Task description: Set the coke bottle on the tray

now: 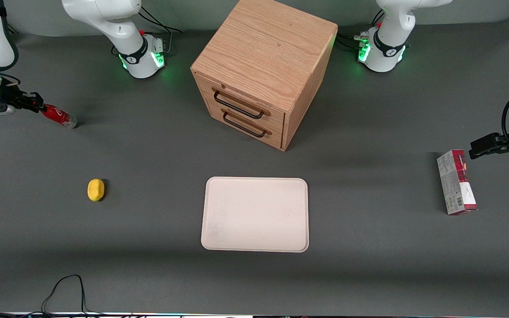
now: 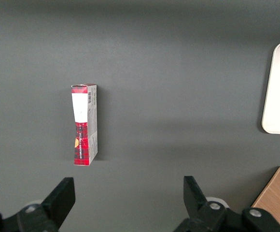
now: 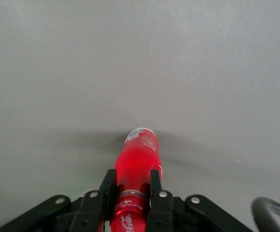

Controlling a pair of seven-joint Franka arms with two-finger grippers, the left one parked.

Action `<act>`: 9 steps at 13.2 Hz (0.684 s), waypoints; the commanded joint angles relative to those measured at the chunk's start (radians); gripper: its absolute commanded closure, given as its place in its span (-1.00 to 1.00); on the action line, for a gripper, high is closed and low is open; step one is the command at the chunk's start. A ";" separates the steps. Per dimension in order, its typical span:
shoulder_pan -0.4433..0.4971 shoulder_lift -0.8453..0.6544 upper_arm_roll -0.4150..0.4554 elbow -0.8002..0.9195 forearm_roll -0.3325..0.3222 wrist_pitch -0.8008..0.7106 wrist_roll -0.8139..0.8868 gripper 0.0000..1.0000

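Nearest the front camera, the tray [image 1: 255,214] lies flat and bare, ready to receive its load. A little farther back, a yellow sponge [image 1: 96,190] sits toward the working arm's end and a red-and-grey carton [image 1: 456,182] toward the parked arm's. Farther still, at the working arm's end, the gripper [image 1: 38,106] clenches the coke bottle [image 1: 58,116] near its cap, tilted base-down, well apart from the tray, apparently so it can be carried over. Farthest stands the wooden drawer cabinet [image 1: 261,70].

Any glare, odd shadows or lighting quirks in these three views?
Front view: green base lights tint the table; soft shadow bands near the tray. Right wrist view: gripper shut on the glowing coke bottle. Left wrist view: even light, carton shadow faint.
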 commanded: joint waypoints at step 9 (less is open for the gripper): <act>0.004 0.507 0.652 1.178 0.304 -0.669 0.396 1.00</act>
